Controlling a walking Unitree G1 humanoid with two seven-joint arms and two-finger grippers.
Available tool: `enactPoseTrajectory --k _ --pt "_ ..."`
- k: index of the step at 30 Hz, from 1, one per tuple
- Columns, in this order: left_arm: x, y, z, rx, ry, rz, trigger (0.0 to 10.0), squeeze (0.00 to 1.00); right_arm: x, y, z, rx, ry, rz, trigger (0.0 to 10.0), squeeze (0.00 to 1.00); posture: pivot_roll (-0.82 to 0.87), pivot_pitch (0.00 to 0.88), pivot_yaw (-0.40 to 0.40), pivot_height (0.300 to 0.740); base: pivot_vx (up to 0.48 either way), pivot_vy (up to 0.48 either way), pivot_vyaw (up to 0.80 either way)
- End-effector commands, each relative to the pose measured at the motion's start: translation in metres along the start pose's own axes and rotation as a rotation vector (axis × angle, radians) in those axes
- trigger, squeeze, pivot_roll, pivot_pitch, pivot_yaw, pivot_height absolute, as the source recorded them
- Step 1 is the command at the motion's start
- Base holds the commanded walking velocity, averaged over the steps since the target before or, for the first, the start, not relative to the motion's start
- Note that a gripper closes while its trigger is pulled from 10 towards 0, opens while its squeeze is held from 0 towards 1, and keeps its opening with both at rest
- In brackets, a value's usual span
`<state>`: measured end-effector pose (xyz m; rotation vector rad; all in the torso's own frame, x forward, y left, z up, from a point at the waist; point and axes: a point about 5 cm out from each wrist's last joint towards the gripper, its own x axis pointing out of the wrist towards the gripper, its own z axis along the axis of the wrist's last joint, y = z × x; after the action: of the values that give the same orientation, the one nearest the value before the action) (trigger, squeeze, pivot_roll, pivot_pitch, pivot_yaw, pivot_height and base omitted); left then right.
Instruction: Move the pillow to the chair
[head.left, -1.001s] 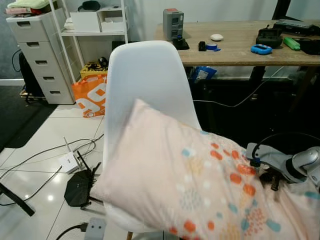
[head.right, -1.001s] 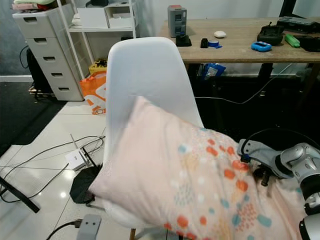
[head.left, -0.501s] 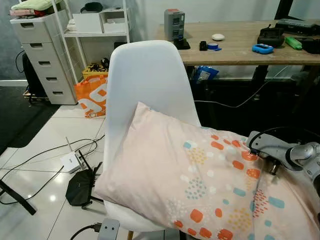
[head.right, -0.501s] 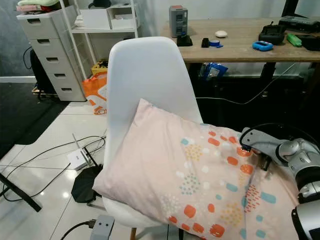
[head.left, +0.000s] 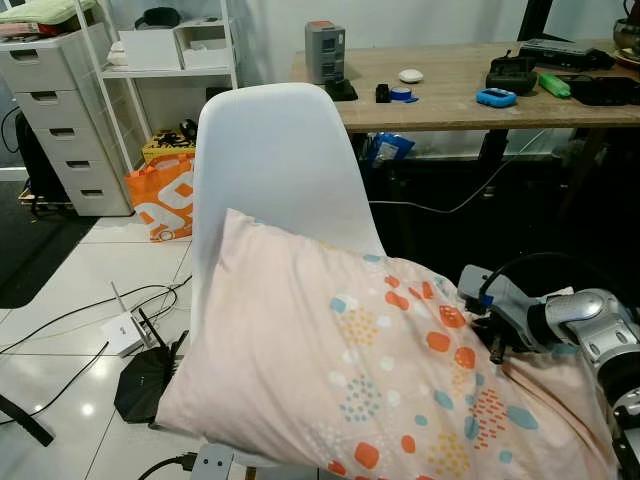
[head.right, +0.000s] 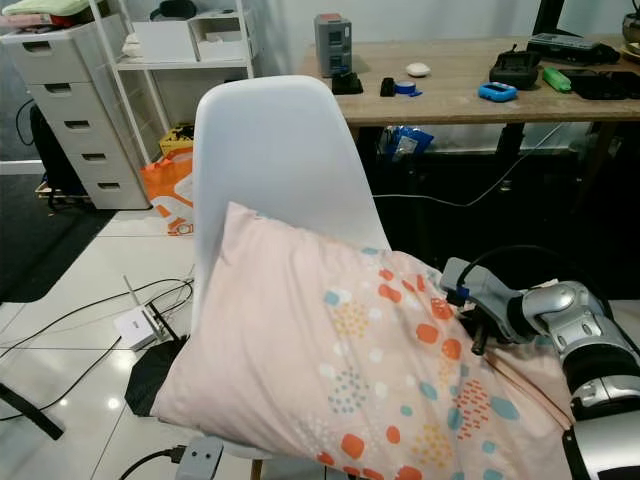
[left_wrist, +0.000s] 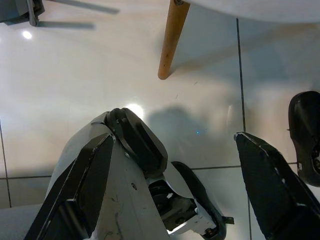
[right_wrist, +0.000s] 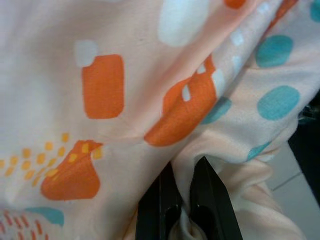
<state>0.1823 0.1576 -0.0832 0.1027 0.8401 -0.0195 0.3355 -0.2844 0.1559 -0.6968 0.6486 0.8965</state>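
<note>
**Settling the pillow onto the chair**

We see the pillow (head.left: 380, 370) lying against the white chair (head.left: 275, 170), its far-left corner propped on the backrest and its bulk spread over the seat toward the near right. Half a second ago its left edge sat a little higher and farther right; the whole view has shifted too, so part of that is our own head moving. A second ago the fabric was blurred in motion; now it looks sharp and slumped, which we read as weight carried by the seat.

The right gripper (right_wrist: 186, 200) is clamped on a fold of pillow fabric at the near-right side, fingers (right_wrist: 210, 197) pinched close with cloth between them. The left gripper (left_wrist: 200, 165) hangs idle over the tile floor (left_wrist: 75, 75) near a chair leg (left_wrist: 170, 40), fingers spread with nothing between.

Our judgement: placement is still under way; squaring the pillow farther left on the seat, release and withdrawal remain. The near-right overhang could drag the pillow off.
</note>
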Motion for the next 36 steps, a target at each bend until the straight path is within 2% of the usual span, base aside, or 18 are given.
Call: enactPoseTrajectory --k 1,2,4,8,13,20,23,27,29,31,36 --pt "-0.004 0.009 -0.017 0.004 0.064 0.016 10.0 0.00 0.012 0.012 0.012 -0.018 -0.081 0.140 10.0 0.00 -0.17 0.088 0.030 0.520 0.000 0.000 0.00" --pt "-0.004 0.009 -0.017 0.004 0.064 0.016 10.0 0.00 0.012 0.012 0.012 -0.018 -0.081 0.140 10.0 0.00 -0.17 0.088 0.030 0.520 0.000 0.000 0.00" --pt "-0.004 0.009 -0.017 0.004 0.065 0.017 10.0 0.00 0.015 0.017 0.027 -0.021 -0.170 0.201 10.0 0.00 -0.16 0.088 0.032 0.520 0.000 0.000 0.00" --pt "-0.004 0.010 -0.017 0.004 0.065 0.017 10.0 0.00 0.017 0.020 0.041 -0.035 -0.240 0.250 10.0 0.00 -0.17 0.088 0.033 0.520 0.000 0.000 0.00" --pt "-0.004 0.010 -0.017 0.004 0.065 0.016 10.0 0.00 0.021 0.019 0.059 -0.073 -0.280 0.271 10.0 0.00 -0.17 0.089 0.035 0.520 0.000 0.000 0.00" --pt "-0.004 0.010 -0.016 0.002 0.065 0.016 10.0 0.00 0.027 0.016 0.070 -0.112 -0.283 0.268 10.0 0.00 -0.17 0.091 0.036 0.520 0.000 0.000 0.00" --pt "-0.004 0.011 -0.016 0.003 0.065 0.017 10.0 0.00 0.032 0.013 0.088 -0.131 -0.337 0.218 10.0 0.00 -0.17 0.092 0.043 0.520 0.000 0.000 0.00" --pt "-0.004 0.012 -0.016 0.005 0.066 0.017 10.0 0.00 0.035 0.012 0.102 -0.133 -0.382 0.190 10.0 0.00 -0.17 0.091 0.048 0.520 0.000 0.000 0.00" --pt "-0.003 0.022 -0.011 0.008 0.059 0.024 10.0 0.00 0.040 0.010 0.123 -0.154 -0.429 0.158 10.0 0.00 -0.17 0.091 0.056 0.520 0.000 0.000 0.00" --pt "-0.003 0.022 -0.011 0.008 0.059 0.024 10.0 0.00 0.040 0.010 0.123 -0.154 -0.429 0.158 10.0 0.00 -0.17 0.091 0.056 0.520 0.000 0.000 0.00" --pt "-0.003 0.038 -0.008 0.011 0.053 0.036 10.0 0.00 0.046 0.008 0.148 -0.196 -0.453 0.110 10.0 0.00 -0.17 0.090 0.064 0.520 0.000 0.000 0.00"
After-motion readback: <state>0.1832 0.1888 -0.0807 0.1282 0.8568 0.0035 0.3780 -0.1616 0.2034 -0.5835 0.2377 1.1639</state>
